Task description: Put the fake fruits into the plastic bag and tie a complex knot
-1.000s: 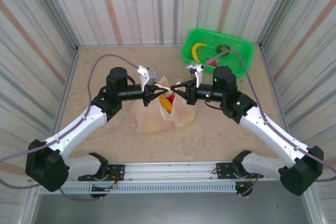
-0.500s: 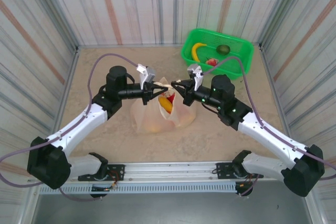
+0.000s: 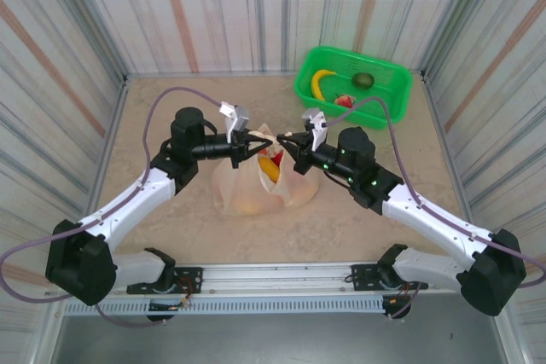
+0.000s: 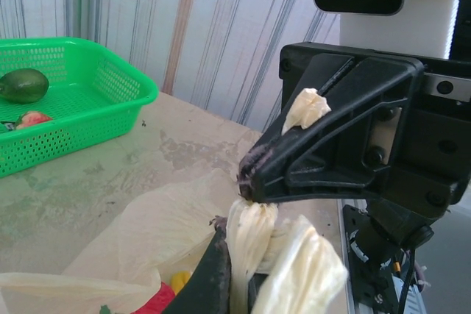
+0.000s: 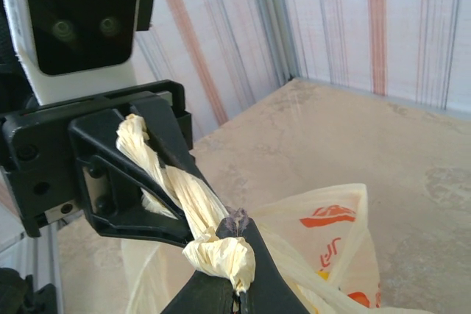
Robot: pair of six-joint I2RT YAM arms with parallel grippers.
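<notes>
Knot (image 5: 218,254) pinched between left gripper (image 3: 255,144) and right gripper (image 3: 285,139).

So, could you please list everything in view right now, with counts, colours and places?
plastic bag: one, translucent pale yellow, mid-table between the arms
bag handles: two, pale cream, twisted, above the bag's mouth
fruits in the bag: at least two, yellow and red, at the bag's mouth; any others cannot be counted
basket: one, green, far right corner of the table
banana: one, yellow, in the basket
avocado: one, dark green, in the basket
red fruit: one, red, in the basket, near side
table: one, sandy beige
cables: two, purple-grey, one looping off each arm
left tool: one, black, shut on a handle
right tool: one, black, shut on a handle
</notes>
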